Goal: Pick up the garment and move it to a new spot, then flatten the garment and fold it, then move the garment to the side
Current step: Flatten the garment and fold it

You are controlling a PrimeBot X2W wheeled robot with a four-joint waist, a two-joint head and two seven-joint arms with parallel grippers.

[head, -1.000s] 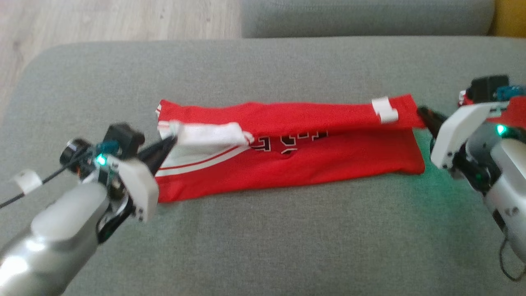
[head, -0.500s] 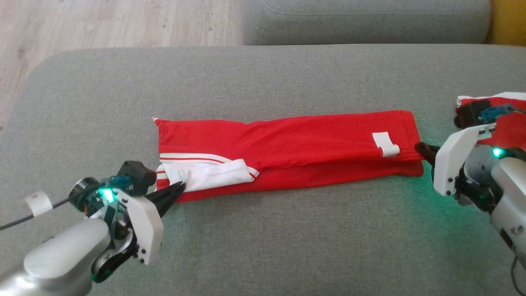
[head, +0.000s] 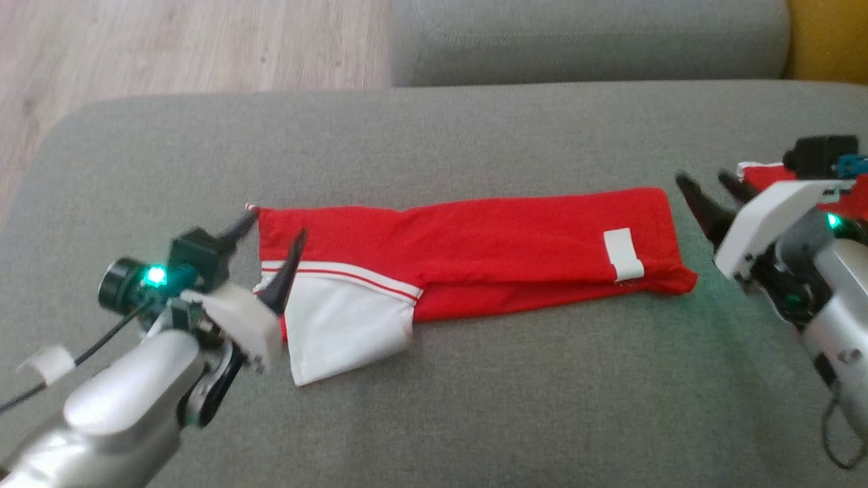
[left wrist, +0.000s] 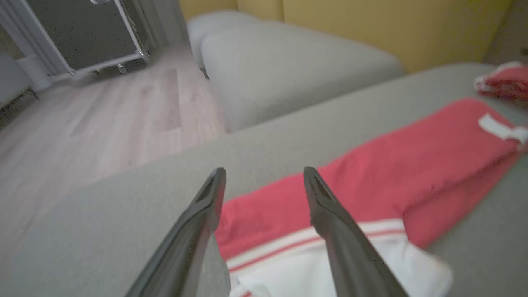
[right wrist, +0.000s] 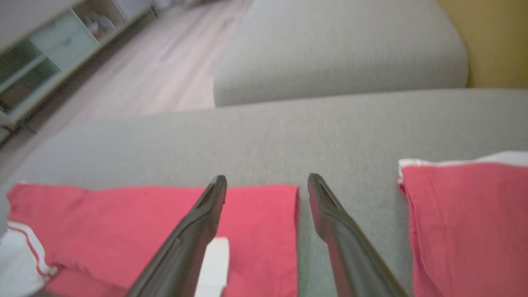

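Note:
The garment (head: 475, 244) is red with a white sleeve (head: 346, 325) and a white label (head: 622, 254). It lies folded into a long strip across the grey sofa seat (head: 475, 407). My left gripper (head: 277, 225) is open over the strip's left end, one finger above the red cloth and nothing between the jaws. My right gripper (head: 702, 177) is open just off the strip's right end, apart from it. The left wrist view has the left gripper (left wrist: 264, 170) above the garment (left wrist: 412, 165). The right wrist view has the right gripper (right wrist: 267, 176) straddling the edge of the garment (right wrist: 123, 218).
A second red garment (head: 766, 177) lies folded at the right, behind my right wrist, and is also in view as the second red garment (right wrist: 466, 214). Another grey cushion (head: 583, 34) stands behind the seat. Wood floor (head: 169, 47) lies beyond the seat's left edge.
Both grippers have opened and let go of the garment's ends, then lifted off. The folded strip has settled flat and the white sleeve now lies spread at the front left.

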